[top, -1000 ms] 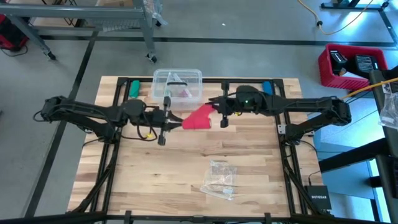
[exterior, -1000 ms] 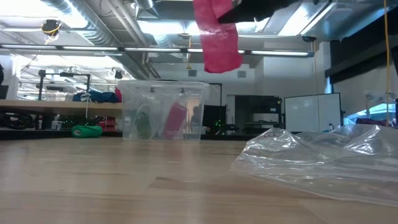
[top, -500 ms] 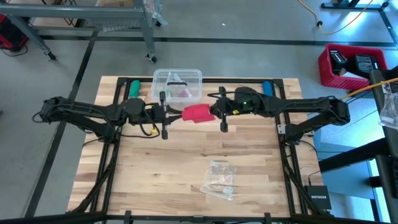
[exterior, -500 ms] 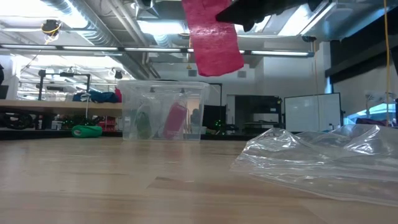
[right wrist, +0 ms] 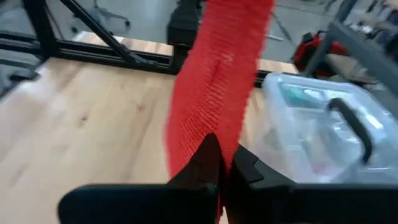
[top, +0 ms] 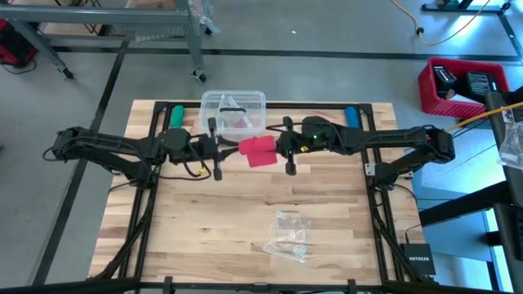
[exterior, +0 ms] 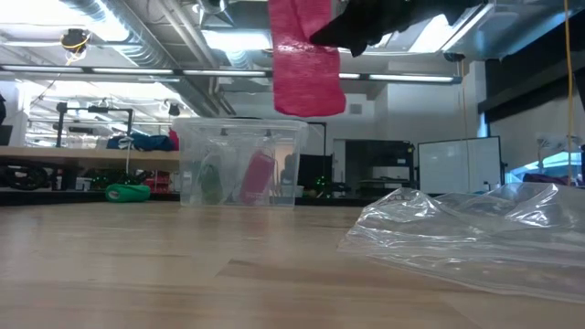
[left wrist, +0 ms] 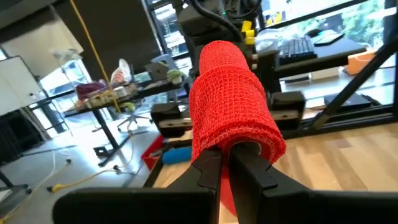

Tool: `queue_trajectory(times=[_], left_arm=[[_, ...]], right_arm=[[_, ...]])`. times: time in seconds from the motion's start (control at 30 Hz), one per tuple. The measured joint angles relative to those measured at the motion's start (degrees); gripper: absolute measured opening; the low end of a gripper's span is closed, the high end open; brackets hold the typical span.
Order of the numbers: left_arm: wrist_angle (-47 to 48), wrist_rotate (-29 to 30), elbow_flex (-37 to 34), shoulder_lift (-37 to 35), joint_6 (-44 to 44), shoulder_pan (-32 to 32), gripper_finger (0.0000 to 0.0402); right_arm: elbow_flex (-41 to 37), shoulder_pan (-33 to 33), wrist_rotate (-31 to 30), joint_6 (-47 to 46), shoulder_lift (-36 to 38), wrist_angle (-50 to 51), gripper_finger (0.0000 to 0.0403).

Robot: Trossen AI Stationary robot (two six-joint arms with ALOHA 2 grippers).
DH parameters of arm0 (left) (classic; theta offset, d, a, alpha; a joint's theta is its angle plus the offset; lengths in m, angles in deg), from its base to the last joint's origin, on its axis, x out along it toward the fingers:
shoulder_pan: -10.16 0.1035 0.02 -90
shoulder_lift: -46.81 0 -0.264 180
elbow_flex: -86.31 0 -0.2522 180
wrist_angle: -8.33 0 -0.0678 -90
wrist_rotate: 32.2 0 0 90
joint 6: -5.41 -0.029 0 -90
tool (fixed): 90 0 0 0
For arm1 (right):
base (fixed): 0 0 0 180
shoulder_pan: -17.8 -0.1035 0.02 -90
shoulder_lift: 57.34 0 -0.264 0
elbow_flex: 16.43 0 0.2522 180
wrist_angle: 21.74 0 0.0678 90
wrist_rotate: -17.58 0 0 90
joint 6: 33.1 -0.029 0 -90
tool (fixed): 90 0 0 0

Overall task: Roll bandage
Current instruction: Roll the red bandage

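The bandage (top: pixel 259 150), a strip of red-pink stretchy fabric, hangs in the air between two dark robot arms above the far half of the tabletop (top: pixel 245 220), near the twelve o'clock edge in the overhead view. The left gripper (top: pixel 219 150) reaches in from nine o'clock and the right gripper (top: pixel 288 147) from three o'clock, meeting at the fabric; the jaws of each are clenched on the bandage. Seen from the left wrist, the bandage (left wrist: pixel 231 115) is wrapped into a thick fold that rises straight above that arm's closed fingers (left wrist: pixel 208 177), its woven grid plain to see. From the right wrist, the fabric (right wrist: pixel 214 81) stands as a flat, narrow band running up from the pinched fingers (right wrist: pixel 208 163), with the wooden surface on one side and a clear plastic box (right wrist: pixel 320 134) on the other. At table height, the bandage (exterior: pixel 304 57) dangles well clear of the wood, its lower edge ending just above the box's lid. The clear plastic box (top: pixel 234 112) sits at twelve o'clock on the tabletop, just beyond the bandage, with small items inside, one of them pink. A crumpled clear plastic wrapper (top: pixel 289 235) lies well apart toward five o'clock, near the front edge. A red bin (top: pixel 458 86) holding dark objects stands on the floor off the tabletop, toward two o'clock.
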Motion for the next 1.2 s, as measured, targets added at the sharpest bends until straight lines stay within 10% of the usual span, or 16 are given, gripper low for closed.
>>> queue_trajectory(times=[0.2, 0.43, 0.83, 1.2], left_arm=[[-0.02, 0.06, 0.0, -0.02, -0.73, 0.15, 0.0013], [2.0, 0.06, 0.02, -0.09, -0.71, 0.15, 0.0013], [3.08, 0.06, 0.02, -0.09, -0.85, 0.0, 0.0013], [7.34, -0.6, 0.02, 0.02, 2.87, 0.0, 0.0013]], right_arm=[[0.04, 0.0, 1.52, -3.82, 0.0, -0.32, 0.0031], [0.07, 0.04, 2.92, -4.79, 1.6, 1.92, 0.0151], [7.84, 0.06, -0.52, -1.35, 12.31, 32.22, 0.0254], [-4.99, -0.02, 10.41, -1.66, 13.44, 1.72, 0.0215]])
